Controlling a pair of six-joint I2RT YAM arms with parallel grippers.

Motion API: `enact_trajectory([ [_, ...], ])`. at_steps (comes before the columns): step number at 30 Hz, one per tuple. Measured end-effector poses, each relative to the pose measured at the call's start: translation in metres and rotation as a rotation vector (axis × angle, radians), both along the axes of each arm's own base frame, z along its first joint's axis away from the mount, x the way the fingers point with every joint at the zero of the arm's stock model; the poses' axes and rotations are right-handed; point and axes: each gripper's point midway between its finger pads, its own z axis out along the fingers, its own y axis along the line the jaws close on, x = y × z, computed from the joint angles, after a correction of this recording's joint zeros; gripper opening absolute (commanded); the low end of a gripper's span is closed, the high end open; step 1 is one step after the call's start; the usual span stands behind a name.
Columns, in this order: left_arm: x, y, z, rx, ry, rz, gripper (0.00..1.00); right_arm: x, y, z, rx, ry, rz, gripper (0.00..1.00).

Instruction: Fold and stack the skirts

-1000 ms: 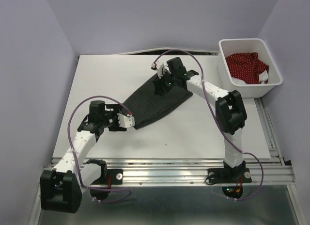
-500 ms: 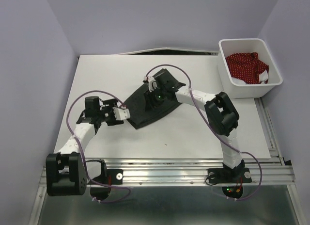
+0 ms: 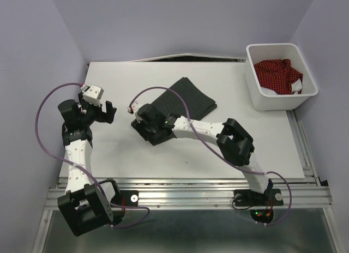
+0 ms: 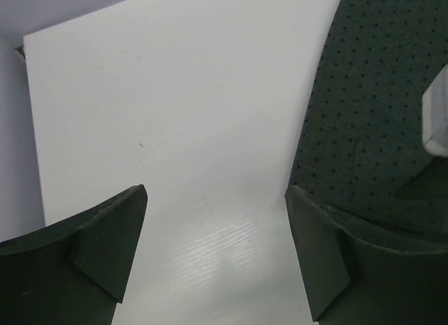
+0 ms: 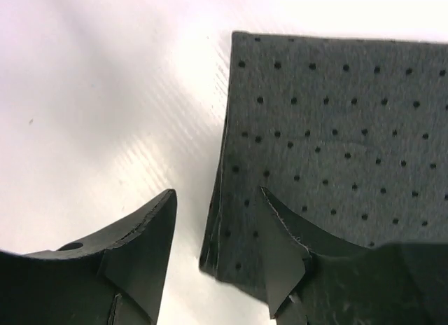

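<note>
Since half a second ago the left gripper (image 3: 107, 112) is pulling back from the dark skirt (image 3: 182, 103), which it was almost touching. It is now hanging raised, well apart from the cloth. The right gripper (image 3: 145, 125) is coming down from the skirt's middle to its near left corner, and the skirt is still lying as it was.

The left gripper (image 4: 213, 248) is standing wide open and gripping nothing. Bare table (image 4: 175, 115) is showing between its fingers, with the dark skirt (image 4: 371, 94) off to its right. The right gripper (image 5: 213, 248) is also standing open, clamping nothing. Its jaws are straddling the edge of the dark skirt (image 5: 336, 129): one finger is lying over the dotted cloth and the other over the table (image 5: 105, 94). Two layers are showing at the corner just below that finger.

One dark skirt is lying on the table (image 3: 218, 155) under the right gripper. Far to that gripper's right, one bin (image 3: 272, 103) is holding one bunched red skirt (image 3: 278, 73). A bit of white cloth (image 3: 297, 88) is peeking out beside it.
</note>
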Motion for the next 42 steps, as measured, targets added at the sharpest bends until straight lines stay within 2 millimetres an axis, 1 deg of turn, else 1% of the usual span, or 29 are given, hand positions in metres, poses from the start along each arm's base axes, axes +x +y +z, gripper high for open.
enact_trajectory([
  [2, 0.000, -0.002, 0.001, -0.052, 0.013, 0.017, 0.93, 0.002, 0.009, -0.006, -0.023, -0.040, -0.001, 0.55],
  [5, 0.004, -0.003, 0.010, -0.092, -0.009, 0.031, 0.93, 0.006, 0.010, -0.021, -0.073, -0.072, -0.012, 0.55],
  [6, 0.005, -0.003, 0.012, -0.101, -0.018, 0.034, 0.93, 0.008, 0.011, -0.034, -0.099, -0.075, -0.012, 0.55],
  [9, 0.007, -0.003, 0.017, -0.115, -0.032, 0.038, 0.93, 0.011, 0.012, -0.054, -0.144, -0.087, -0.013, 0.54],
  [11, 0.009, -0.003, 0.017, -0.121, -0.036, 0.039, 0.93, 0.015, 0.012, -0.051, -0.148, -0.106, -0.019, 0.53],
  [13, 0.011, -0.002, 0.017, -0.130, -0.028, 0.042, 0.93, 0.017, 0.011, -0.052, -0.163, -0.123, -0.020, 0.44],
  [14, 0.014, -0.002, 0.017, -0.134, -0.024, 0.043, 0.93, 0.018, 0.010, -0.054, -0.173, -0.132, -0.019, 0.33],
  [16, 0.017, -0.001, 0.017, -0.139, -0.023, 0.044, 0.93, 0.020, 0.010, -0.055, -0.185, -0.148, -0.017, 0.18],
  [17, 0.018, 0.000, 0.018, -0.139, -0.025, 0.045, 0.93, 0.020, 0.009, -0.055, -0.191, -0.155, -0.013, 0.06],
  [18, 0.018, 0.000, 0.019, -0.139, -0.028, 0.045, 0.93, 0.020, 0.009, -0.055, -0.196, -0.159, -0.009, 0.01],
  [22, 0.024, 0.002, 0.024, -0.136, -0.042, 0.044, 0.93, 0.021, 0.008, -0.055, -0.204, -0.166, -0.004, 0.01],
  [24, 0.030, 0.004, 0.025, -0.137, -0.037, 0.042, 0.92, 0.017, 0.007, -0.054, -0.199, -0.160, 0.016, 0.01],
  [25, 0.032, 0.004, 0.026, -0.139, -0.035, 0.039, 0.92, 0.015, 0.006, -0.055, -0.201, -0.152, 0.025, 0.01],
  [28, 0.042, 0.006, 0.026, -0.141, -0.017, 0.025, 0.90, -0.003, -0.001, -0.049, -0.198, -0.091, 0.091, 0.01],
  [30, 0.047, 0.006, 0.023, -0.143, -0.001, 0.003, 0.89, -0.016, -0.005, -0.037, -0.180, -0.044, 0.139, 0.01],
  [31, 0.048, 0.005, 0.021, -0.144, 0.006, -0.005, 0.89, -0.023, -0.005, -0.028, -0.163, -0.025, 0.163, 0.01],
  [32, 0.048, 0.004, 0.017, -0.147, 0.018, -0.012, 0.89, -0.031, -0.005, -0.012, -0.133, -0.007, 0.190, 0.01],
  [33, 0.048, 0.003, 0.015, -0.148, 0.023, -0.017, 0.89, -0.035, -0.003, -0.001, -0.110, -0.001, 0.203, 0.01],
  [34, 0.047, 0.002, 0.012, -0.151, 0.033, -0.024, 0.89, -0.042, -0.001, 0.020, -0.062, 0.007, 0.226, 0.01],
  [35, 0.047, 0.002, 0.011, -0.152, 0.039, -0.029, 0.89, -0.045, 0.000, 0.031, -0.038, 0.008, 0.234, 0.01],
  [36, 0.046, 0.001, 0.010, -0.151, 0.041, -0.031, 0.89, -0.047, 0.000, 0.053, 0.010, 0.004, 0.243, 0.01],
  [37, 0.046, 0.001, 0.010, -0.151, 0.041, -0.035, 0.89, -0.049, 0.001, 0.064, 0.037, 0.009, 0.252, 0.01],
  [38, 0.046, 0.000, 0.010, -0.149, 0.040, -0.041, 0.89, -0.052, 0.002, 0.083, 0.086, 0.023, 0.261, 0.01],
  [40, 0.045, -0.001, 0.010, -0.148, 0.040, -0.044, 0.89, -0.047, 0.003, 0.105, 0.150, 0.039, 0.261, 0.01],
  [42, 0.045, -0.001, 0.010, -0.149, 0.040, -0.047, 0.89, -0.036, 0.001, 0.119, 0.205, 0.071, 0.245, 0.01],
])
